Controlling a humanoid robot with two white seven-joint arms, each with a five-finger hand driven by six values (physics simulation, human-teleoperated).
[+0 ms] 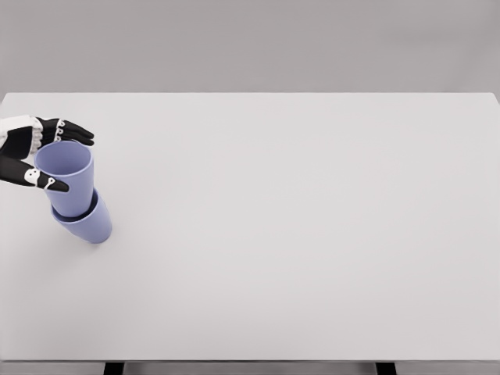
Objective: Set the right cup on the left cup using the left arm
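Two lilac cups stand at the table's left side, one nested in the other. The upper cup (66,176) sits inside the lower cup (90,225), whose rim shows around it. My left hand (76,162) comes in from the left edge and spans the upper cup near its rim. Its black fingers (72,131) lie against the far side and its thumb (48,182) against the near side. The right arm is out of view.
The white table (297,219) fills the frame, with its far edge at the top and its near edge along the bottom. Two dark table legs show below the near edge.
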